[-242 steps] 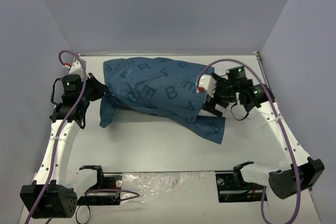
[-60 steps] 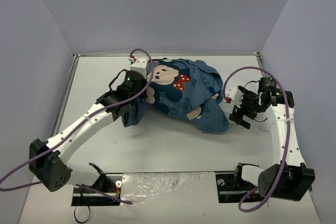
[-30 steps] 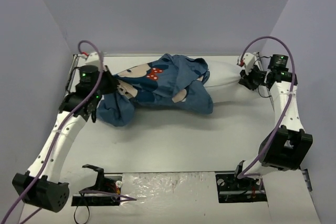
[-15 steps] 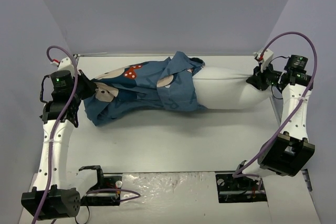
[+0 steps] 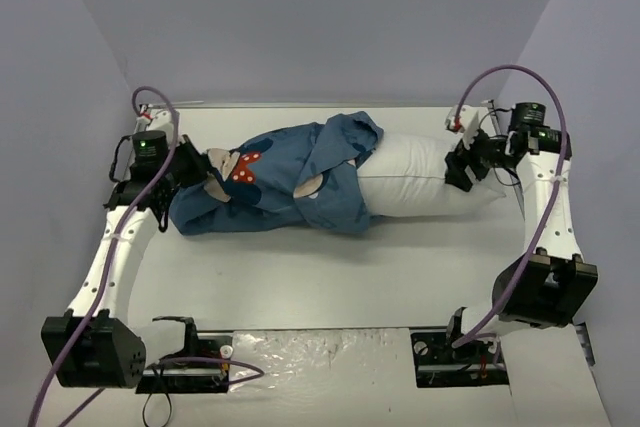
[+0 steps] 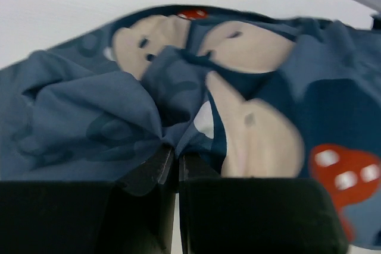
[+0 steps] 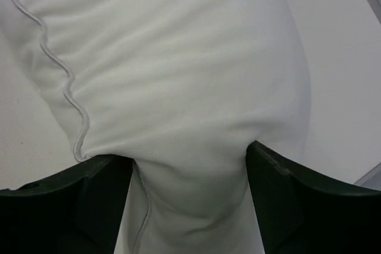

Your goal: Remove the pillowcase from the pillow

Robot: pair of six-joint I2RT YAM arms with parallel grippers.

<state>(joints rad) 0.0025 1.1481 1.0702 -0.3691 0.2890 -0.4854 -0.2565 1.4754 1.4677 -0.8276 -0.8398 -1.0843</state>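
Note:
The dark-blue pillowcase [image 5: 285,179] with cartoon mouse faces lies bunched over the left half of the white pillow [image 5: 410,185], whose right half is bare. My left gripper [image 5: 197,169] is at the pillowcase's left end. In the left wrist view the gripper [image 6: 174,157] is shut on a fold of the blue cloth [image 6: 89,129]. My right gripper [image 5: 462,165] is over the pillow's right end. In the right wrist view the gripper [image 7: 190,188] pinches a thick fold of white pillow [image 7: 178,87] between its fingers [image 7: 89,194].
The white table [image 5: 320,277] is walled in by grey-lilac panels at the back and both sides. The two arm bases [image 5: 190,357] sit at the near edge. Purple cables loop above both wrists.
My right gripper has moved inward from the far right corner and now grips the pillow farther in from its right end. My left gripper has shifted right with the cloth. The pillowcase is more bunched.

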